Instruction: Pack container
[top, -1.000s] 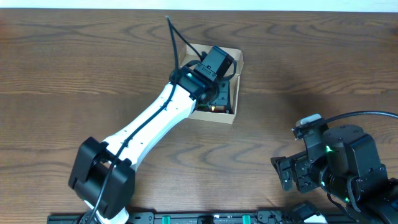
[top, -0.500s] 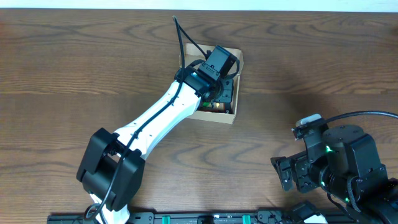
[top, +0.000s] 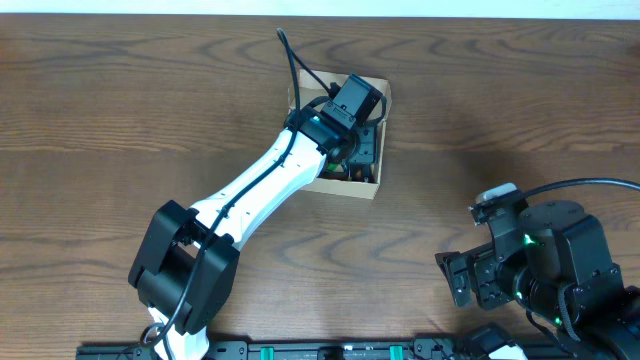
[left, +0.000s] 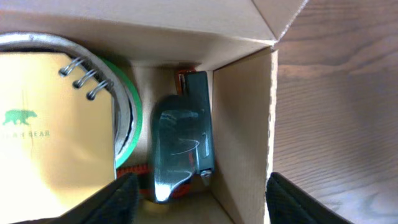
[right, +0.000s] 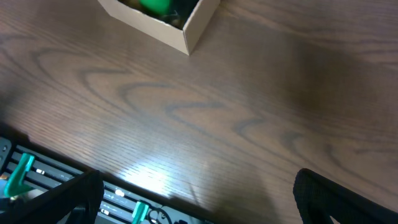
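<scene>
The container, a small tan cardboard box, sits open on the far middle of the table. My left gripper hangs low over its right end, open. Both fingers are above the box. Inside lie a yellow spiral notebook on a green tape roll, and beside them a dark teal metal tool with orange parts. Nothing sits between the jaws. My right gripper is open near the front right, far from the box.
The right wrist view shows bare wood table, the container's near corner at the top, and a rail with green clips along the front edge. The left arm runs diagonally from the front left to the box.
The left arm's elbow has swung a little to the right while its wrist stayed over the container. The right arm has not moved.
</scene>
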